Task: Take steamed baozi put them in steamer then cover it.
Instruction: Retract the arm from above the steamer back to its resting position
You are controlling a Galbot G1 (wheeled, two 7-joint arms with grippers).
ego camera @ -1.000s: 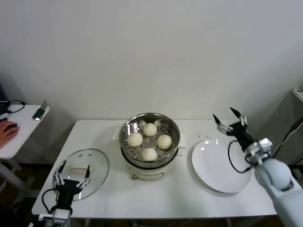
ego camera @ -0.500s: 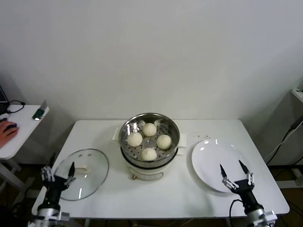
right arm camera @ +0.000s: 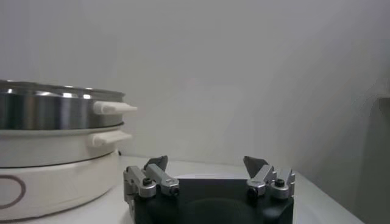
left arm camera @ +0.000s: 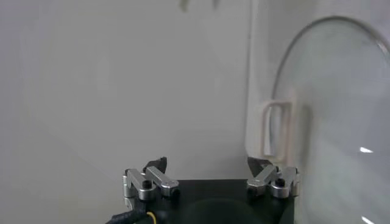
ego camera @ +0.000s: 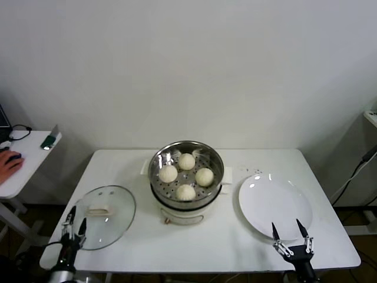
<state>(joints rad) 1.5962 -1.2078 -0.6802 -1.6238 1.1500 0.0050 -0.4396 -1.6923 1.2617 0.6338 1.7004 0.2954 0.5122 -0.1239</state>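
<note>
Four cream-white baozi (ego camera: 186,175) lie on the perforated tray inside the shiny steel steamer (ego camera: 159,159) at the table's middle. The steamer also shows in the right wrist view (right arm camera: 55,109) on its cream base. The glass cover (ego camera: 115,221) lies flat on the table to the left, handle up; the left wrist view shows its rim and handle (left arm camera: 277,128). My left gripper (ego camera: 76,223) is open and empty at the front left corner, just off the cover's edge. My right gripper (ego camera: 287,230) is open and empty at the front edge, below the plate.
An empty flat white plate (ego camera: 274,205) lies right of the steamer. A side table with a person's hand (ego camera: 7,160) stands at far left. A white wall is behind the table.
Both arms have pulled back and down toward the table's front edge. The left gripper left the cover's handle; the right gripper came from beyond the plate to its near side.
</note>
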